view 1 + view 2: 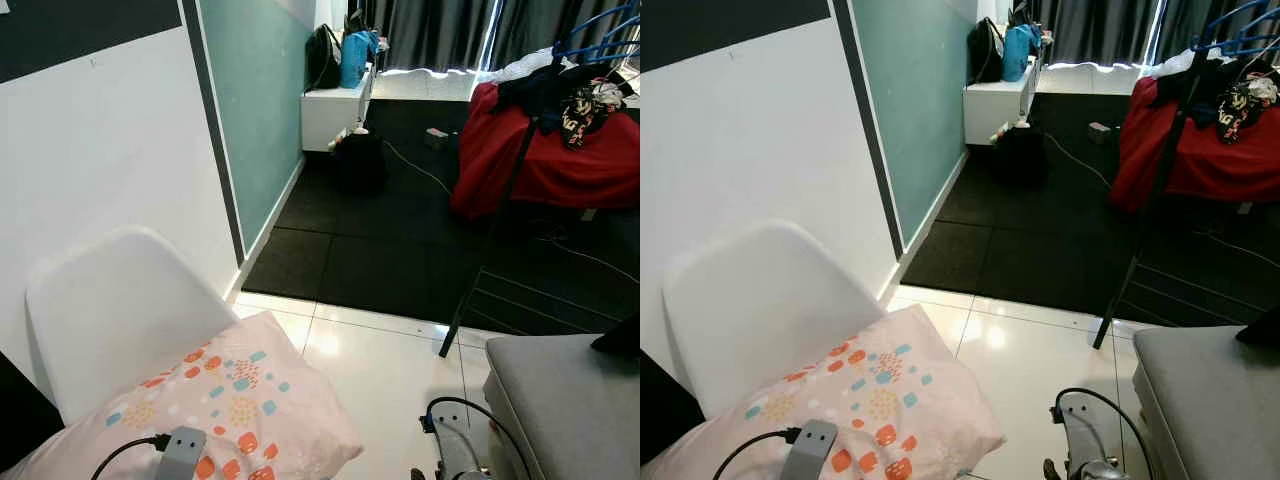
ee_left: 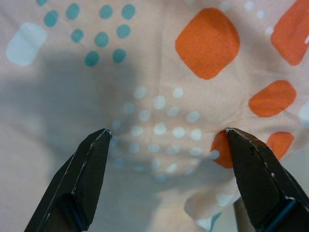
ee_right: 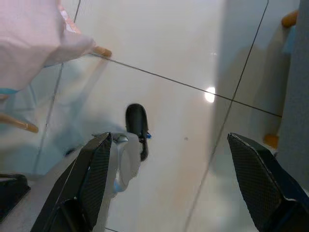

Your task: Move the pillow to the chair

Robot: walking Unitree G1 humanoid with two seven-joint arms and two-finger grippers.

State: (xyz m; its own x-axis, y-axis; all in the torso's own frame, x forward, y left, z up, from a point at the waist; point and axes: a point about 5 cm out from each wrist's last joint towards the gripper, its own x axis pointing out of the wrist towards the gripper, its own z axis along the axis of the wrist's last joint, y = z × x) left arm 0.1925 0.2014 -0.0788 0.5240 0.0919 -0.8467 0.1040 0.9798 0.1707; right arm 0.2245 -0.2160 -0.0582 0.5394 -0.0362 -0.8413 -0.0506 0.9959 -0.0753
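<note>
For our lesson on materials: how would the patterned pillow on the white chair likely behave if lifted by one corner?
The pillow would probably sag and fold, since its fabric already creases beneath the open left tool. It looks puffy, so likely light. Overhanging the chair, it might slide off if nudged.

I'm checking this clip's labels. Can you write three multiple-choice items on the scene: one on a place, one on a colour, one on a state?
1. Where does the pillow lie?
A. on the white chair
B. on the grey sofa
C. on the red bed cover

2. What colour are the pillow's large rounded squares?
A. purple
B. orange
C. black

3. How is the left gripper?
A. shut on the pillow
B. shut, empty
C. open over the pillow

Answers: 1 A, the pillow rests on the chair's seat; 2 B, orange squares show on the fabric; 3 C, the fingers stand apart above the fabric.
</note>
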